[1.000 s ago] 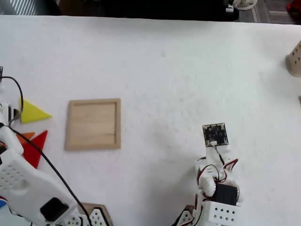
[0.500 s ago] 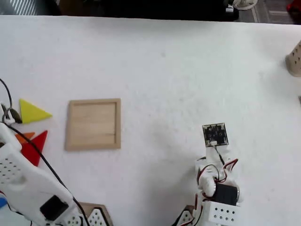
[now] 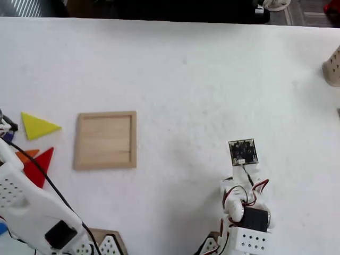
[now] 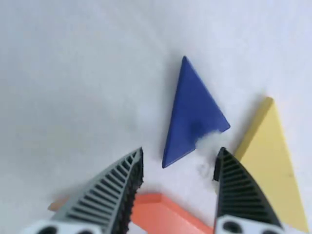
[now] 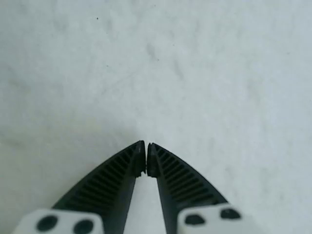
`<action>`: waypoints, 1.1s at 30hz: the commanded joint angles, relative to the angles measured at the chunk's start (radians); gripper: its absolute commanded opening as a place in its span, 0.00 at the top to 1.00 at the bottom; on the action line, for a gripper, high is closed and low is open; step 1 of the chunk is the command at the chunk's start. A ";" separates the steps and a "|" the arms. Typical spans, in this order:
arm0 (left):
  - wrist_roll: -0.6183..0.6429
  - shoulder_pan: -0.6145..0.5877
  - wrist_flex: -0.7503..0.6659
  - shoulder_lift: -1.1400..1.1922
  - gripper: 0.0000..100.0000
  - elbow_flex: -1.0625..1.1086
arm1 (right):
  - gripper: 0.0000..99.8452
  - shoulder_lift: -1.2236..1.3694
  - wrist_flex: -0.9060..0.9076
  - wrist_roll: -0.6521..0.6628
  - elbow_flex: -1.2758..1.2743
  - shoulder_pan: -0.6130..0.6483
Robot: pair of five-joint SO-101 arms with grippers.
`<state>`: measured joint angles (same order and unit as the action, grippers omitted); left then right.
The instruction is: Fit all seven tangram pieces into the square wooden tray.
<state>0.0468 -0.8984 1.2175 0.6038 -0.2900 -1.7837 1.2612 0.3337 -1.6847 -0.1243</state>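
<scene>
My left hand hangs open above the table, its jaws spread either side of the near corner of the blue triangle, which lies flat and ungripped. Over the last second I have drawn this arm out toward the table's left edge and off the yellow triangle, which now lies fully uncovered just beside the blue one. The orange piece sits close under my wrist, with the red triangle next to it. The square wooden tray lies empty, near the yellow triangle but apart from it, so I judge the blue piece to be my first pick. My right hand is closed on nothing and has not moved.
</scene>
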 commanded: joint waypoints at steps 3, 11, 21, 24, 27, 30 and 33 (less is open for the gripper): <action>0.023 -0.010 0.072 -0.015 0.76 -0.080 | 0.98 -0.013 0.005 0.012 -0.006 -0.007; 0.023 -0.005 0.157 -0.015 0.76 -0.198 | 0.98 -0.013 0.005 0.012 -0.006 -0.007; 0.020 -0.042 0.305 -0.005 0.76 -0.321 | 0.98 -0.013 0.005 0.012 -0.006 -0.007; 0.015 -0.044 0.290 -0.004 0.76 -0.316 | 0.98 -0.013 0.005 0.011 -0.006 -0.007; 0.018 -0.036 0.290 -0.004 0.76 -0.316 | 0.98 -0.013 0.005 0.011 -0.006 -0.007; 0.020 -0.035 0.290 -0.004 0.75 -0.316 | 0.98 -0.013 0.005 0.011 -0.006 -0.007; 0.017 -0.035 0.245 0.008 0.75 -0.307 | 0.98 -0.013 0.005 0.012 -0.006 -0.007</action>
<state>0.0606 -0.9306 1.5198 0.6053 -0.5554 -1.7837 1.2612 0.3337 -1.6847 -0.1243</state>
